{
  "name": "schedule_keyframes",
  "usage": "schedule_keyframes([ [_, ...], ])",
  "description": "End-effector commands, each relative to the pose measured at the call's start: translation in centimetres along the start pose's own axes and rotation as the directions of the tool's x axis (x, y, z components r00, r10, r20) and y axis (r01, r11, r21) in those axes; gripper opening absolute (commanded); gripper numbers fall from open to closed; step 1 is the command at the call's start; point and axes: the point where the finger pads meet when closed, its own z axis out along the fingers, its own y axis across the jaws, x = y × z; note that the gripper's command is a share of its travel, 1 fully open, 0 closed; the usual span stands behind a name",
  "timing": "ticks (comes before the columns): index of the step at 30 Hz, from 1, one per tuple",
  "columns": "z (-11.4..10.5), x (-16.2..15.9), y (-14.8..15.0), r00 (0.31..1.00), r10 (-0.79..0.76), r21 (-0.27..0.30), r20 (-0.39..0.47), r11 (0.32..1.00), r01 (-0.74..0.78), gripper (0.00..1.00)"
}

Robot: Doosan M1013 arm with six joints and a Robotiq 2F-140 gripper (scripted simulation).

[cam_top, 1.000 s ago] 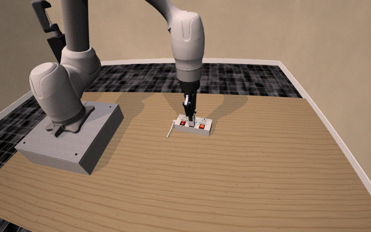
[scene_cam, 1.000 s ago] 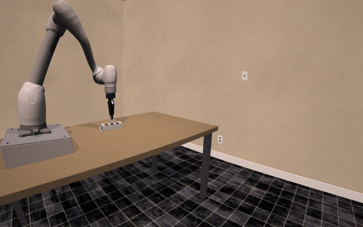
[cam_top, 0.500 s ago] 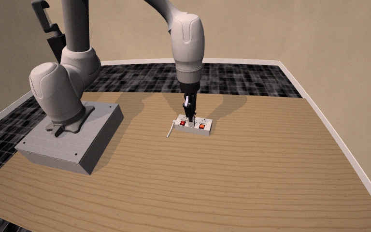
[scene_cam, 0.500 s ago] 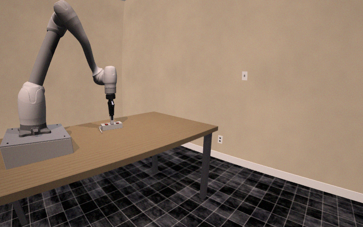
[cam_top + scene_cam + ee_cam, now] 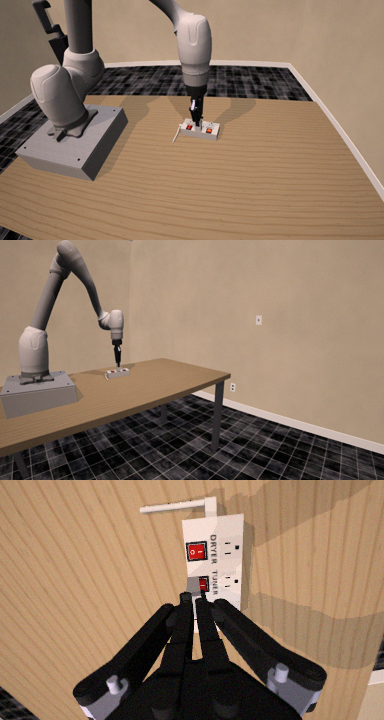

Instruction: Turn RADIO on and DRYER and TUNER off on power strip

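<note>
A white power strip (image 5: pixel 202 130) lies flat on the wooden table, the right way up, with a short white cord stub (image 5: pixel 176 134) at its left end. It also shows in the exterior view (image 5: pixel 118 372) and in the wrist view (image 5: pixel 216 562). The DRYER switch (image 5: pixel 196 551) is dark red. The TUNER switch (image 5: pixel 202 584) is dark red and half hidden by my fingertips. A third switch (image 5: pixel 208 130) at the right end glows bright orange; its label is hidden. My gripper (image 5: pixel 193 585) (image 5: pixel 198 127) is shut and empty, pointing straight down with its tips on the TUNER switch.
The arm's grey base block (image 5: pixel 73 144) stands on the table at the left. The table's right edge (image 5: pixel 223 375) drops off to a dark tiled floor.
</note>
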Motion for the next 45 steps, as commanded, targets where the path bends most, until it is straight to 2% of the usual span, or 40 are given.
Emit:
schedule_keyframes([
  [1, 0.0, 0.0, 0.0, 1.000, 0.000, 0.000, 0.000, 1.000, 0.000, 0.00],
  [14, -0.8, 0.0, 0.0, 1.000, 0.000, 0.000, 0.000, 1.000, 0.000, 0.00],
  [26, -3.8, 0.0, 0.0, 1.000, 0.000, 0.000, 0.000, 1.000, 0.000, 0.00],
  [45, -3.9, 0.0, 0.0, 1.000, 0.000, 0.000, 0.000, 1.000, 0.000, 0.00],
])
